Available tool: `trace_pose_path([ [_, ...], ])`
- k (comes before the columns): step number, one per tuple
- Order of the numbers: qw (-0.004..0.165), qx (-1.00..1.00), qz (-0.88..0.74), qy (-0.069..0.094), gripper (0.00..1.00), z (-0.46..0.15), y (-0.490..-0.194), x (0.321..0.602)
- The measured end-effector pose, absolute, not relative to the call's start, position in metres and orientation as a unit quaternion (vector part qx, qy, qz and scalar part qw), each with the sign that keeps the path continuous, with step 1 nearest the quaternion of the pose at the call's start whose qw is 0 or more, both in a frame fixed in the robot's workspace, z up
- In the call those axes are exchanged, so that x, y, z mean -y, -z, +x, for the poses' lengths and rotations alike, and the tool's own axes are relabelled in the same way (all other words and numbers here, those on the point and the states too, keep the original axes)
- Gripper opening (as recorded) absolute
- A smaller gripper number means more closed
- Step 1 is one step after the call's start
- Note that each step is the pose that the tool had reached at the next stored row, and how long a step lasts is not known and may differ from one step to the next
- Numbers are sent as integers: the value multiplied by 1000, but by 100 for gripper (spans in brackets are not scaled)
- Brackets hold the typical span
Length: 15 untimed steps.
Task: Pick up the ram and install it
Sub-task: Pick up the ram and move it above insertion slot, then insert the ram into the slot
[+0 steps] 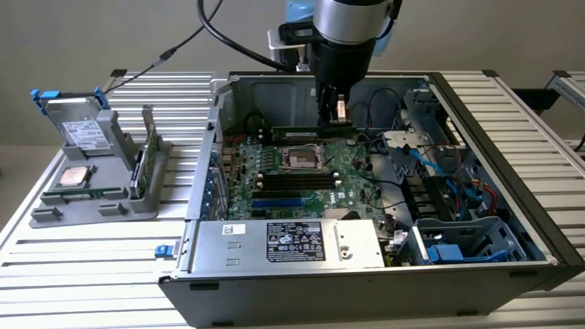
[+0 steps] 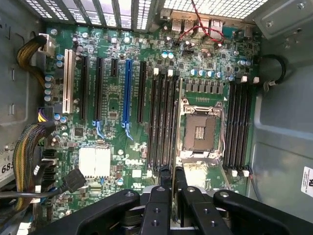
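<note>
Tool is pressed nearly together, pinching the ram by its top edge. Stick hangs below the fingers, inside the open computer case, above the motherboard and apparently not yet seated.

Key relation: in the wrist view the ram shows edge-on, with its long axis parallel to the black memory slots. It sits over the socket-side edge of that bank, just beside the empty processor socket. I can't tell which exact slot it lines up with.

In the exterior view the stick runs left-right, level. Grey parts holder is on the bench, well apart on the exterior view's left.
</note>
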State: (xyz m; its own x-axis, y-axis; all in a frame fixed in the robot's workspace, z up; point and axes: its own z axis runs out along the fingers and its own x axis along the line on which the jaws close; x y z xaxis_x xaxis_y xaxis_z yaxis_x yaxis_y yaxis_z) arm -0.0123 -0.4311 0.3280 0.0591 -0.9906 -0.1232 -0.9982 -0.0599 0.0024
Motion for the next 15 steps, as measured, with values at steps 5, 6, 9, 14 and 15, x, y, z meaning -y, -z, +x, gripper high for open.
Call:
trace_pose_path([
  [5,22,-685,-727,-29,14,-12,-326,422],
  [6,19,-685,-727,-26,14,-12,-326,420],
  [9,19,-685,-727,-26,14,-12,-326,420],
  [14,19,-685,-727,-26,14,-12,-326,420],
  [15,19,-685,-727,-26,14,-12,-326,420],
])
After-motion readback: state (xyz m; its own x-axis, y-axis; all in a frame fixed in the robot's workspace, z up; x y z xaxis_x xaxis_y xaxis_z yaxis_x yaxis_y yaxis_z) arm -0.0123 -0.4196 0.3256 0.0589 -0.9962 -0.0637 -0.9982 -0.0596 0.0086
